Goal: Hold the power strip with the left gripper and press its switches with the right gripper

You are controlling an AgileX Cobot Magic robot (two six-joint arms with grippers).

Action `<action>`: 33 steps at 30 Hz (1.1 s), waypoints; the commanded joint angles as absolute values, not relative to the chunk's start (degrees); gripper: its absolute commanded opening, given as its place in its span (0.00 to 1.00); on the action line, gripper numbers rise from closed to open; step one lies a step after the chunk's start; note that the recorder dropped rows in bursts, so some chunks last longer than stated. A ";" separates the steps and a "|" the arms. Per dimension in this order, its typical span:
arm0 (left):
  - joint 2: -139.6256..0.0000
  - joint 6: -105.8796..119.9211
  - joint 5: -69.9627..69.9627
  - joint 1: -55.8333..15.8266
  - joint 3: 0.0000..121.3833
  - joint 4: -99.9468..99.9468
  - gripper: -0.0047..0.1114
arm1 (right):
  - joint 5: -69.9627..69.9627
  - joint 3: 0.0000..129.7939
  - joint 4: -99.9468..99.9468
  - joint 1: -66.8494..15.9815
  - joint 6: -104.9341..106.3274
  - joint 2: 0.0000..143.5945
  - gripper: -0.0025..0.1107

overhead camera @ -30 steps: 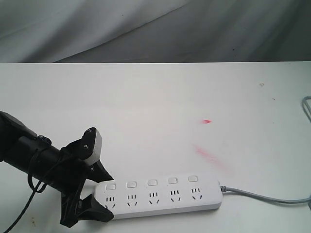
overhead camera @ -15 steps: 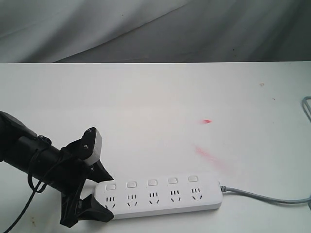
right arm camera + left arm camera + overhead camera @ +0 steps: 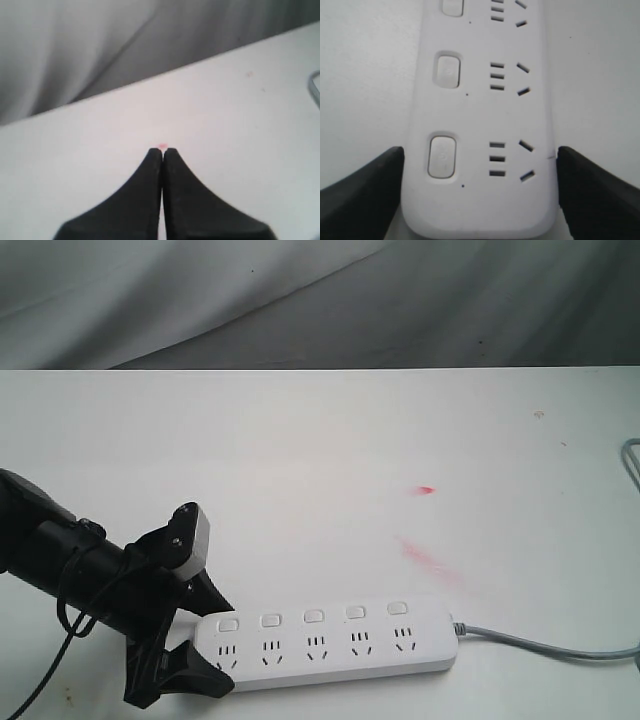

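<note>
The white power strip lies near the table's front edge, sockets up. Its row of small white switches runs along the far side, and its grey cord leaves to the right. My left gripper is shut on the strip's left end, one black finger on each long side. In the left wrist view both fingers touch the edges of the power strip, beside the end switch. My right gripper is shut and empty above bare table. It is out of the exterior view.
Two red smears mark the white table beyond the strip. A loop of grey cord shows at the right edge. Grey cloth hangs behind the table's far edge.
</note>
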State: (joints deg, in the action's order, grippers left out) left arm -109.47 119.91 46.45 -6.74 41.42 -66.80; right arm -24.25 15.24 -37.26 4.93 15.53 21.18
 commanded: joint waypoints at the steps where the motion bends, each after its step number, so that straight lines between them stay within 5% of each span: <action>1: -109.66 119.97 46.28 -6.93 41.55 -66.65 0.31 | -29.27 15.20 -15.78 6.10 0.70 20.51 0.02; 16: -109.66 119.97 46.28 -6.93 41.55 -66.92 0.31 | -26.09 9.32 -2.96 8.82 0.00 0.04 0.02; 33: -109.66 119.97 46.28 -6.93 41.55 -67.05 0.31 | -20.90 0.00 -2.07 8.82 -2.31 0.00 0.02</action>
